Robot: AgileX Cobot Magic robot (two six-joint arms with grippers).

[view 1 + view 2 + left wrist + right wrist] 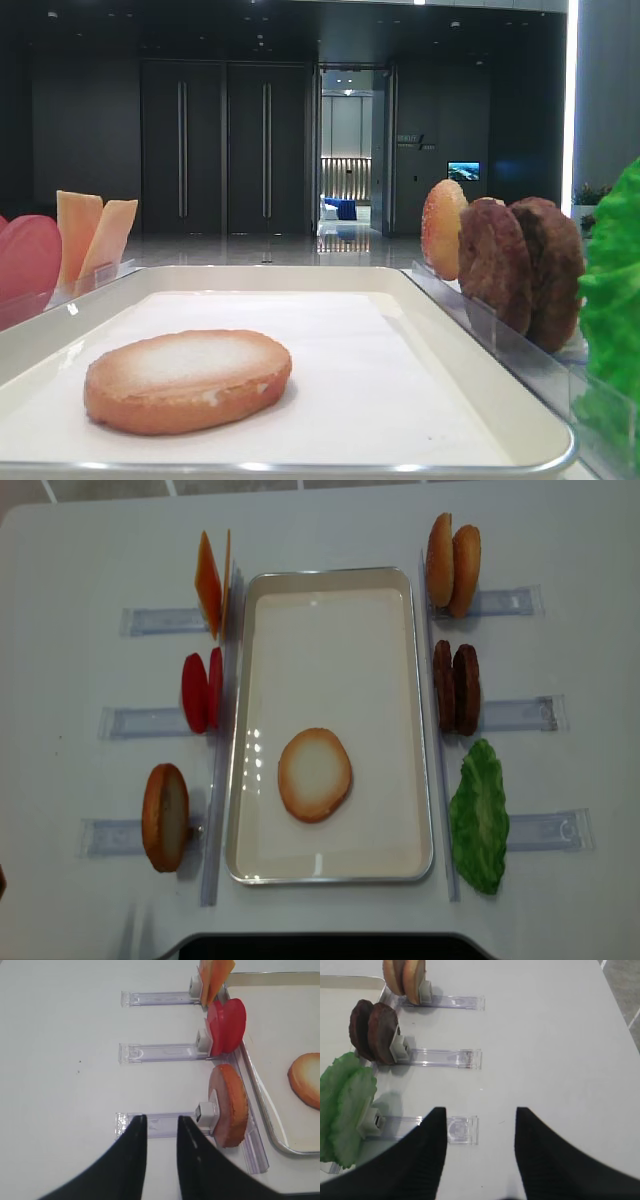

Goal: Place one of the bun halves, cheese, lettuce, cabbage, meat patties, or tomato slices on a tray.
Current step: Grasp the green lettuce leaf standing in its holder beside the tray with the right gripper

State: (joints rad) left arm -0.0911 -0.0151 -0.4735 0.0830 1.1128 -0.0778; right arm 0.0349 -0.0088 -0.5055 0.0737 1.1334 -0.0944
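One bun half point(315, 774) lying flat, pale face up, on the tray point(330, 870), toward its near end. Another bun half point(165, 817) upright in a clear holder point(110, 836) just left of the tray, tomato slices point(200, 691) and cheese point(211, 583) beyond. Right of the tray: two bun halves point(452, 564), meat patties point(456, 688), lettuce point(479, 816), all in holders. Right pincer point(480, 1155) parted wide, empty, above the white surface point(560, 1060). Left pincer point(161, 1160) narrowly parted, empty.
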